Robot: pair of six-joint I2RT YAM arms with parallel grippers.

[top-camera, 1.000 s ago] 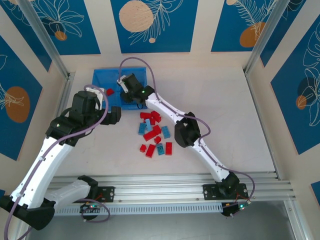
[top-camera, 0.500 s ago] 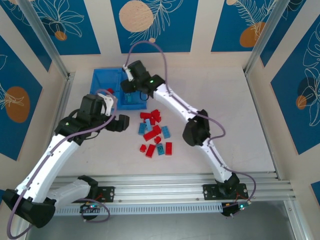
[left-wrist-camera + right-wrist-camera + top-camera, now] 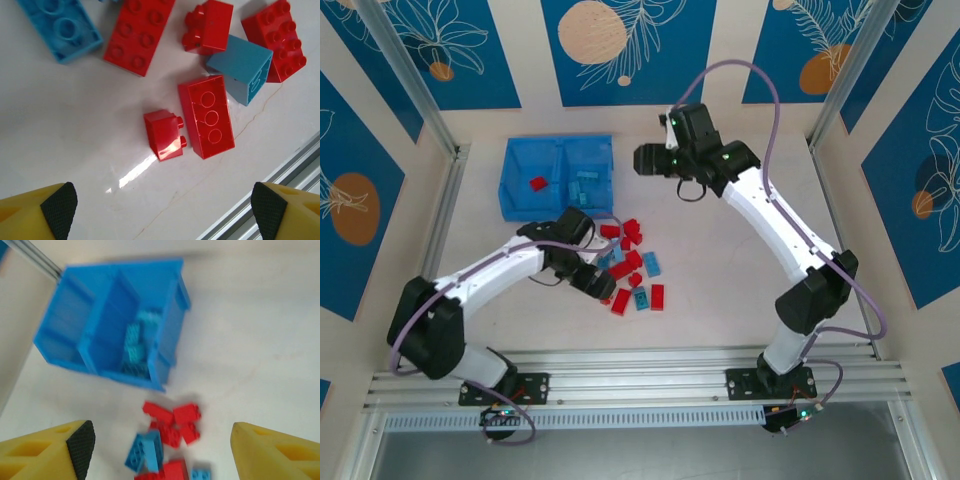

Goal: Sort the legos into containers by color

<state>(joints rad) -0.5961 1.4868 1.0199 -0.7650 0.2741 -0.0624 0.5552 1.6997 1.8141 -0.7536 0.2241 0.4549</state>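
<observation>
The containers are the two compartments of a blue tray [image 3: 558,150] [image 3: 107,290]. A red lego [image 3: 537,183] lies in the left one and light blue legos [image 3: 585,187] [image 3: 135,347] in the right one. Loose red and blue legos [image 3: 632,262] lie on the table. My left gripper [image 3: 598,283] [image 3: 162,215] hangs open low over the pile's left edge, with a small red lego [image 3: 165,141] and a longer red one [image 3: 206,122] just ahead of its fingers. My right gripper [image 3: 645,160] [image 3: 160,450] is raised right of the tray, open and empty.
An aluminium rail [image 3: 650,365] [image 3: 295,200] runs along the table's near edge, close to the left gripper. Metal frame posts [image 3: 440,200] stand beside the tray on the left. The pile sits between the tray and the rail.
My right gripper rose from over the tray's right compartment and swung right, its jaws widening. My left arm swung from beside the tray down to the pile.
</observation>
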